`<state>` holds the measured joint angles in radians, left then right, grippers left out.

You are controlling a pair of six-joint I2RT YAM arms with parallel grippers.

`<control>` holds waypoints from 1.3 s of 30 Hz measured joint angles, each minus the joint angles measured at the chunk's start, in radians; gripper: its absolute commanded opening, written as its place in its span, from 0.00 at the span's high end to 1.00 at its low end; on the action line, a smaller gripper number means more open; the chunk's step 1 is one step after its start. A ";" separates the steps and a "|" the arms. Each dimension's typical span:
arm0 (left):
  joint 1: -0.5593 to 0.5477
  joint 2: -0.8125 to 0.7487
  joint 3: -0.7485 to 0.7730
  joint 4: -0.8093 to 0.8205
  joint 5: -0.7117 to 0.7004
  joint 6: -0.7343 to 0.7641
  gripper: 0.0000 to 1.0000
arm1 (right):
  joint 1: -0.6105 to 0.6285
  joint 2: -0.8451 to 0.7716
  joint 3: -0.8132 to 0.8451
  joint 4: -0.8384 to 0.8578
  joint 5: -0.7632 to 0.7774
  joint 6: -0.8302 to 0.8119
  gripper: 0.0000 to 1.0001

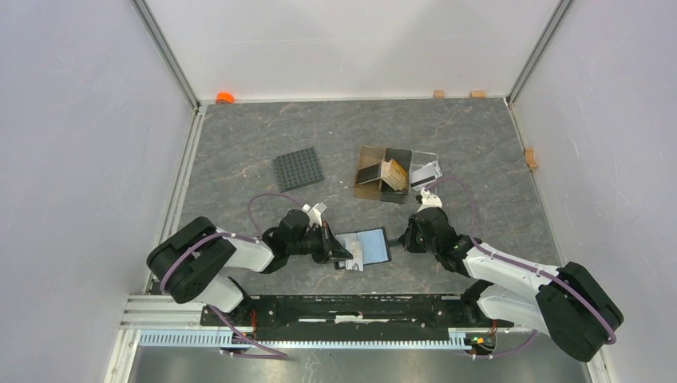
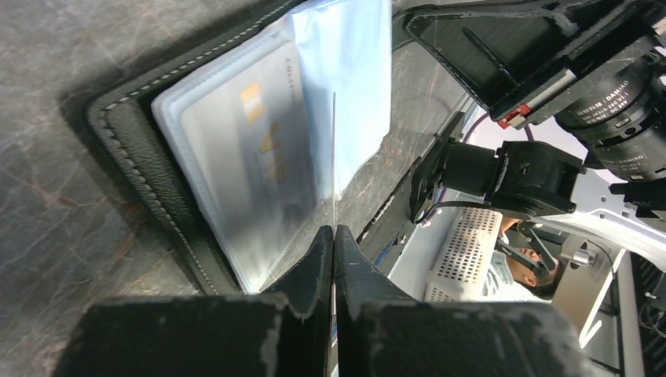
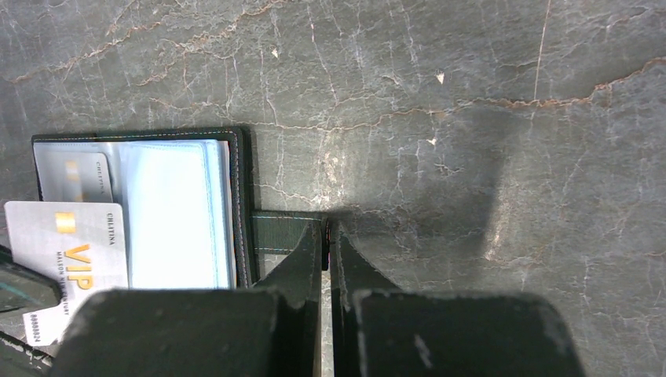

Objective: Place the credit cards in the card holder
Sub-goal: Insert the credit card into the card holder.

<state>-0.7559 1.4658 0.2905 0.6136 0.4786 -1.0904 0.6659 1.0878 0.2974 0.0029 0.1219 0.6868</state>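
The right gripper (image 3: 327, 236) pinches the strap (image 3: 283, 233) of the open holder (image 3: 181, 208). On the holder's other side, the left gripper (image 2: 334, 233) grips a VIP card (image 3: 67, 251) (another card (image 3: 75, 174) already sits inside). I think the next move is to slide it flat into a pocket.

Place: a robotics lab test cell.
Enclosure: plain white walls (image 1: 351, 40) set in aluminium posts (image 1: 166, 52) box in the grey stone-look table (image 1: 479, 144).
Rig: the left arm (image 1: 207, 259) and right arm (image 1: 519, 275) stand on a black base plate (image 1: 359, 307) beside a toothed metal rail (image 1: 319, 337).
Wiring: exposed purple cables (image 1: 273, 195) loop off the arms.
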 measured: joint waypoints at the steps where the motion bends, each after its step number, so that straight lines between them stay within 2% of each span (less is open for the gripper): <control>1: 0.004 0.016 -0.003 0.020 0.005 -0.007 0.98 | 0.000 0.000 0.000 0.000 0.000 0.000 1.00; 25: 0.028 0.264 -0.035 0.339 0.054 -0.096 0.98 | 0.000 0.000 0.000 0.000 0.000 0.000 1.00; 39: 0.039 0.346 -0.034 0.460 0.055 -0.100 0.98 | 0.002 0.000 0.000 -0.002 0.001 0.000 1.00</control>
<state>-0.7174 1.8118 0.2569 1.0737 0.5339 -1.1904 0.6678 1.0874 0.2974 0.0006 0.1230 0.6872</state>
